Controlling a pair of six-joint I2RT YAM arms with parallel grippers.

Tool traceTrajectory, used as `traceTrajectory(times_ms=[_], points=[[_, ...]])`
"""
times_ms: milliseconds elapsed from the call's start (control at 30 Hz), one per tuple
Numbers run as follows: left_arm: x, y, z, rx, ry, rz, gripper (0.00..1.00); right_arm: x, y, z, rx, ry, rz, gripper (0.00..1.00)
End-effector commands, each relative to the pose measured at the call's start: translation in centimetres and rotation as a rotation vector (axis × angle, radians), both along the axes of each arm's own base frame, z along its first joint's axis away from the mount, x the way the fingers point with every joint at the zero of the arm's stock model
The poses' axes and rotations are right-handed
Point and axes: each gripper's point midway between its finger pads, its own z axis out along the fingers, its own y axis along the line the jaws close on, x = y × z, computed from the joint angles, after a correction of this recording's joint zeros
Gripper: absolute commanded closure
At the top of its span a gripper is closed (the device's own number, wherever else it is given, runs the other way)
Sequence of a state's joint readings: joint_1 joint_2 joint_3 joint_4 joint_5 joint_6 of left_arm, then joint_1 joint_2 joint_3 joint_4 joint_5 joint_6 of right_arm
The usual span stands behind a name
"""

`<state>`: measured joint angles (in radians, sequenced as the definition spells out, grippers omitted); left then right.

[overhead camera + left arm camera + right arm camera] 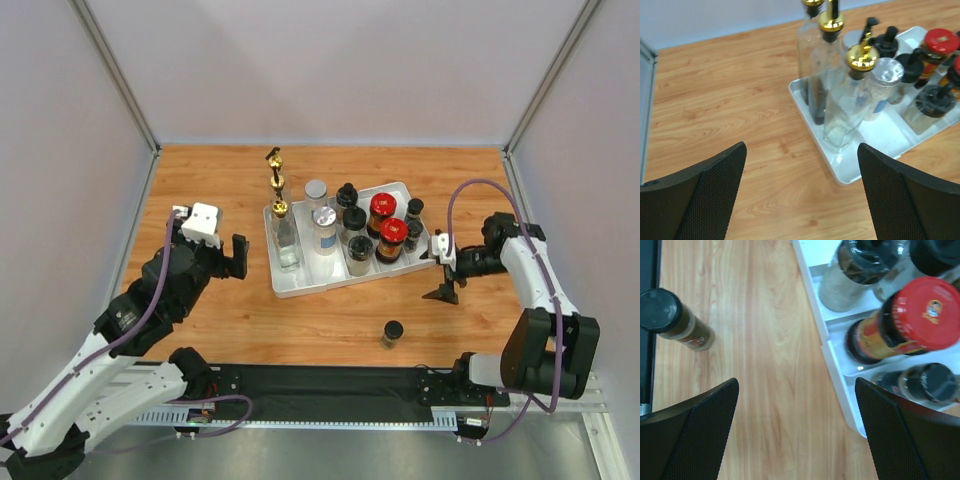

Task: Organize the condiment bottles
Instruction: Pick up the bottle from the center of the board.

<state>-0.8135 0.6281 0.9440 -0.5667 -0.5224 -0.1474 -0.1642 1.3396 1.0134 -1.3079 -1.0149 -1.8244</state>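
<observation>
Most condiment bottles stand in the white tray [300,287]: tall clear gold-spouted bottles [283,235], silver-lidded clear jars [324,220], black-capped jars [348,196] and two red-lidded dark jars [382,208]. One black-capped spice jar [392,333] stands alone on the table in front of the tray. My left gripper [240,258] hovers open just left of the tray, with nothing between its fingers. In the left wrist view the left gripper [801,150] faces a gold-spouted bottle [847,110]. My right gripper [443,278] is open at the tray's right end, empty. The right wrist view shows the right gripper [796,382], the lone spice jar [675,320] and a red-lidded jar [920,310].
The wooden table [200,180] is walled by pale panels on three sides. A black rail [320,385] with the arm bases runs along the near edge. The tray's near corner [845,179] lies close to the left gripper's right finger.
</observation>
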Motion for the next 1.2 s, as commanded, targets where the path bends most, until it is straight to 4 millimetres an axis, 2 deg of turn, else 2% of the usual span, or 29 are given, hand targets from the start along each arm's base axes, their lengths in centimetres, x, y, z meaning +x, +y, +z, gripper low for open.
traceTrajectory(times_ms=[0,33,100,133,167,267,400,600,700,733,833,1000,1167], points=[[0.4,1.9,-0.9,0.033,0.008,0.042,0.00,-7.4,1.8,0.4,0.069,0.148,0.094,0.00],[0.8,2.9,-1.7,0.027,0.023,0.084,0.00,-6.9,1.7,-0.1,0.053,0.107,0.083,0.00],[0.8,3.1,-2.3,0.004,0.044,0.073,0.00,-6.9,1.6,-0.2,0.023,0.045,0.055,0.00],[0.9,3.4,-3.1,0.005,0.061,0.079,0.00,-7.4,1.5,-0.9,0.010,0.079,0.026,0.00],[1.1,3.9,-3.6,-0.003,0.082,0.096,0.00,-6.8,1.5,-1.2,-0.008,0.030,0.024,0.00],[1.5,4.8,-5.8,0.029,0.146,0.130,0.00,-7.0,1.7,-1.8,-0.050,-0.019,0.002,0.00],[1.4,5.0,-7.7,0.047,0.174,0.137,0.00,-6.9,2.3,-2.7,-0.072,-0.027,-0.021,0.00],[1.2,5.3,-7.8,0.053,0.166,0.147,0.00,-7.2,4.7,-3.1,-0.083,-0.018,0.033,0.00],[1.2,5.2,-8.0,0.049,0.167,0.142,0.00,-8.5,5.8,-3.1,-0.085,-0.002,0.112,0.00],[1.1,5.2,-7.9,0.049,0.166,0.142,0.00,-9.5,6.2,-3.3,-0.089,0.018,0.152,0.00],[1.1,5.2,-8.0,0.046,0.165,0.139,0.00,-10.7,6.6,-3.6,-0.114,0.042,0.207,0.02],[1.1,5.0,-7.9,0.040,0.160,0.132,0.00,-11.0,6.7,-4.6,-0.165,0.057,0.228,0.05],[1.1,5.0,-7.9,0.042,0.160,0.128,0.00,-10.7,7.9,-5.7,-0.218,0.057,0.233,0.15]])
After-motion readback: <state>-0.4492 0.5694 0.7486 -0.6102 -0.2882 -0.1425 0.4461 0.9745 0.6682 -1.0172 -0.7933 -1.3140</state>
